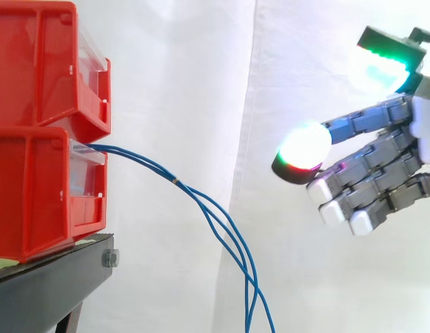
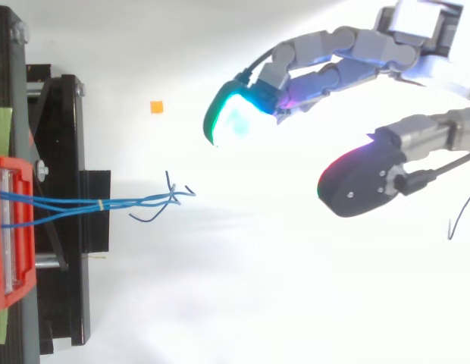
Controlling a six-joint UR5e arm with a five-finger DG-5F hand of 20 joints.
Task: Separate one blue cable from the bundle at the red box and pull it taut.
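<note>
Several thin blue cables (image 1: 201,201) come out of the lower red box (image 1: 41,194) and hang down to the right in a loose bundle, tied by a small band near the box. From above, the blue cables (image 2: 106,203) run right from the red box (image 2: 11,227) and end in splayed tips. My hand (image 1: 381,173) hovers well to the right of the bundle, apart from it, open, with its fingers spread and nothing between them. In the top view the hand (image 2: 356,57) sits at the upper right, its glowing fingertips (image 2: 235,114) pointing toward the cable ends.
Two red bins are stacked on a black stand (image 1: 55,277) at the left. A white curtain hangs behind. A small orange marker (image 2: 156,107) lies on the white floor.
</note>
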